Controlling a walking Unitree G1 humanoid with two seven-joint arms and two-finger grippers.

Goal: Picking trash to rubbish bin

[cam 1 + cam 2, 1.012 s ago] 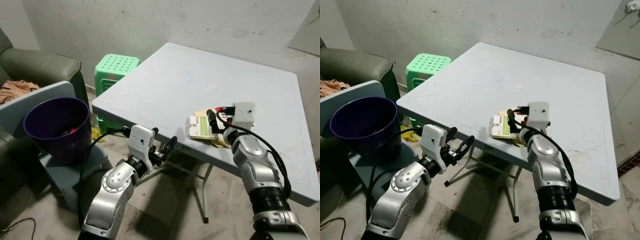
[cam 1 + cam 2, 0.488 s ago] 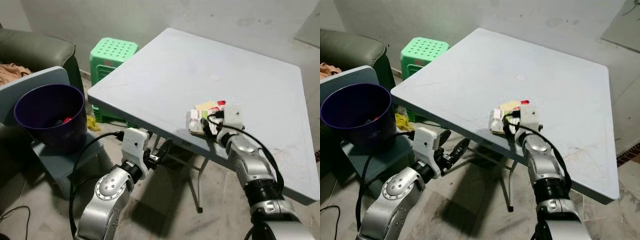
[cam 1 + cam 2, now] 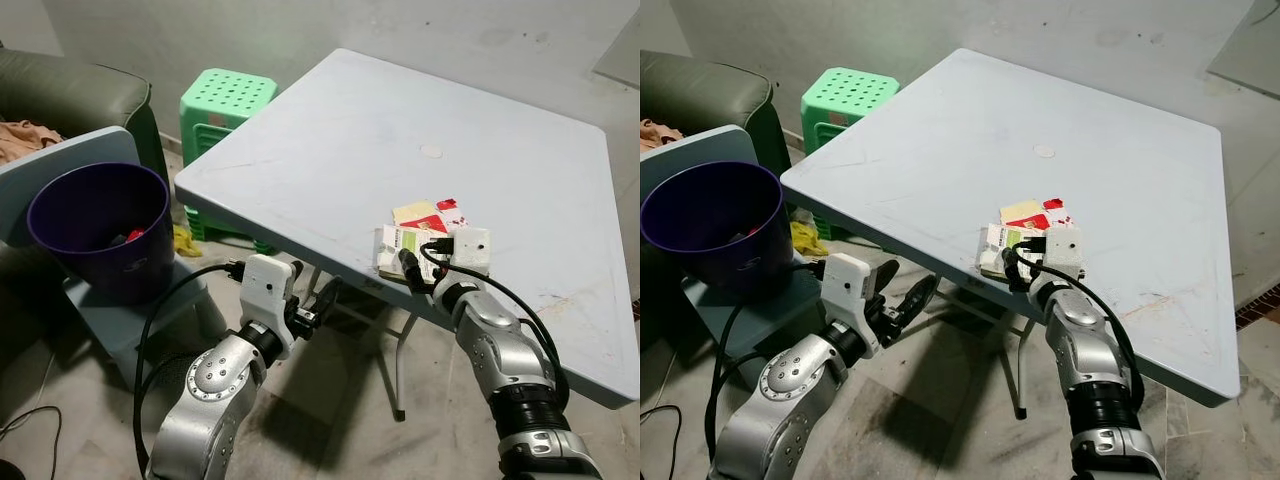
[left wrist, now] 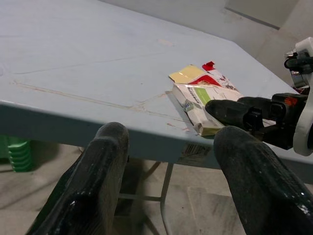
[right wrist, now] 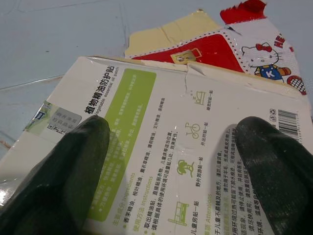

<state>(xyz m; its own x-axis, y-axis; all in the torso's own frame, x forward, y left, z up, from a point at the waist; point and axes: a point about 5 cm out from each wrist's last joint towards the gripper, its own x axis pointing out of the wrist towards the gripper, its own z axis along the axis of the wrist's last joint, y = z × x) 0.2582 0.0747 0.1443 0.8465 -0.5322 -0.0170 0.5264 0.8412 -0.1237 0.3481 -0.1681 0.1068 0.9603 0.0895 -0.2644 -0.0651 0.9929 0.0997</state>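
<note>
Flat glossy cardboard box point(image 5: 161, 161), creased

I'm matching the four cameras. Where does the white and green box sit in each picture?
Left eye: white and green box at the table's near edge.
Right eye: box, same edge.
Left wrist: box beyond the fingers.
Right wrist: box close up.
Shared landmark: red wrapper behind it.

A plain home room: sofa point(image 3: 75, 95), folding table point(image 3: 330, 140), plastic stool point(image 3: 228, 105).
</note>
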